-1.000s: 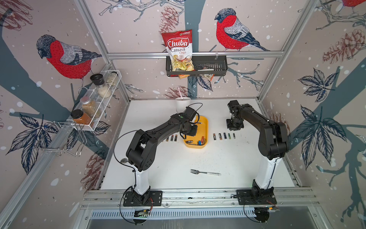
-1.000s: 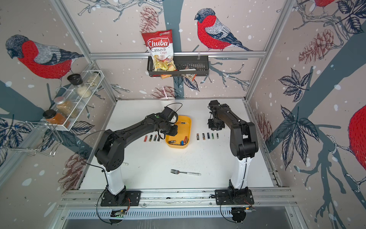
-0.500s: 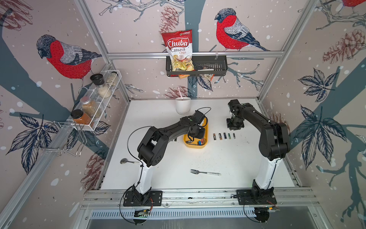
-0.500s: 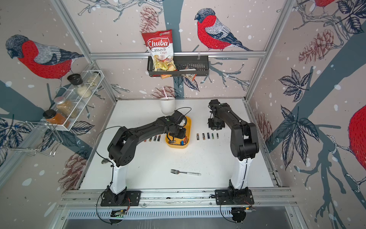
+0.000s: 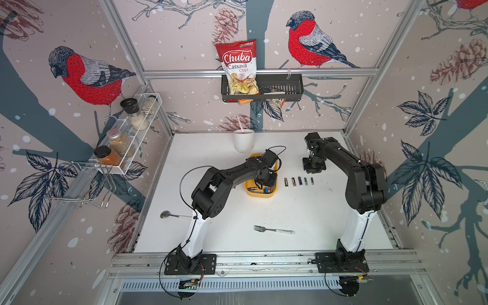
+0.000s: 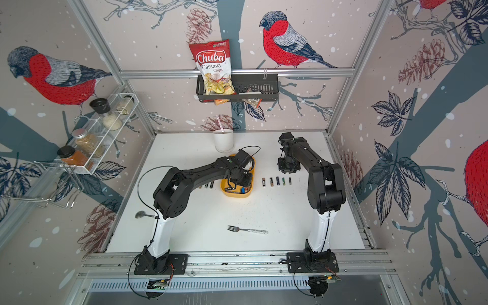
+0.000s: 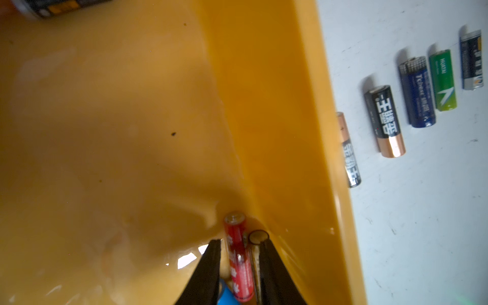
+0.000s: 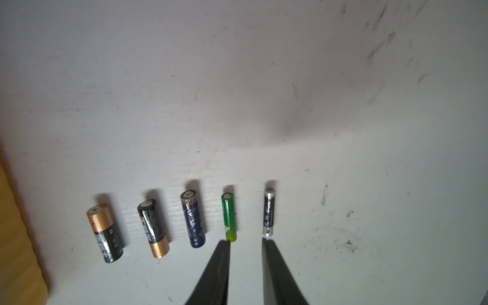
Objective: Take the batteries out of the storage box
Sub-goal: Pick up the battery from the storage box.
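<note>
Left wrist view: left gripper (image 7: 239, 244) down inside the box (image 7: 264, 105), jaws a little apart, astride two batteries close to its wall, a red battery (image 7: 237, 258) and a dark-ended battery (image 7: 257, 237); sliver of yellow floor between one finger (image 7: 211, 264) and the red battery, so no firm pinch to be seen. Blue thing (image 7: 226, 294) under the fingers clipped by the frame edge, likewise a cut-off battery (image 7: 60, 6) elsewhere in the box. In both top views: one box mid-table, contents largely under the gripper, number not countable. Just right of it, a row of five batteries (image 5: 299, 181), none touching. Left of it, three batteries (image 6: 208, 184) in a top view, partly screened by the left arm. Right gripper (image 8: 245, 241) near the row's two thinnest cells, jaws slightly spread, nothing between. Also one fork (image 5: 273, 230), one cup (image 5: 244, 140), one spoon (image 5: 169, 215), handle end behind the arm.
</note>
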Controlling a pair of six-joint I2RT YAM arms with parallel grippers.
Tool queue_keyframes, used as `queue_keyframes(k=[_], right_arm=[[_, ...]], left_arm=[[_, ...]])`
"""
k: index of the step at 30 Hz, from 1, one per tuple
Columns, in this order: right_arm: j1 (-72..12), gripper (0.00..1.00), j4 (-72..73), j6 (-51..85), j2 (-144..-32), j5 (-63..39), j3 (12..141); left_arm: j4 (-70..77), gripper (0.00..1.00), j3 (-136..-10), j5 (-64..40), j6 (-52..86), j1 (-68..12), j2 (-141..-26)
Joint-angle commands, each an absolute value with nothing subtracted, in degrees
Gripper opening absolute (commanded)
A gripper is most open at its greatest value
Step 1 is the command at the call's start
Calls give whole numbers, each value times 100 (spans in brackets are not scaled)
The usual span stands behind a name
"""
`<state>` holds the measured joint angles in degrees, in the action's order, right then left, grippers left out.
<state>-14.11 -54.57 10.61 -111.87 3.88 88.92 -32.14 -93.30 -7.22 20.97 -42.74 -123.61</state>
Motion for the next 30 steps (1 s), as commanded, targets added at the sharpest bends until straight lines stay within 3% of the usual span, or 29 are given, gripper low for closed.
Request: queue_keyframes(k=[1, 13, 19, 30], right_arm=[[-1415, 28, -5550, 1046, -11150, 334, 8947], [-1415, 28, -5590, 1034, -11180, 338, 9059], [-1415, 27, -5613, 1037, -11180, 357, 9088], [-1501, 28, -5602, 1098, -11217, 336, 9149]], left_arm=[[-3639, 29, -9507, -167, 1968, -4332, -12462], [-3850, 21, -9585, -15, 2005, -4340, -12536], [-3840, 11, -9589, -91, 2005, -4300, -12499], [-3787, 10, -9492, -447, 1988, -3968, -12004]])
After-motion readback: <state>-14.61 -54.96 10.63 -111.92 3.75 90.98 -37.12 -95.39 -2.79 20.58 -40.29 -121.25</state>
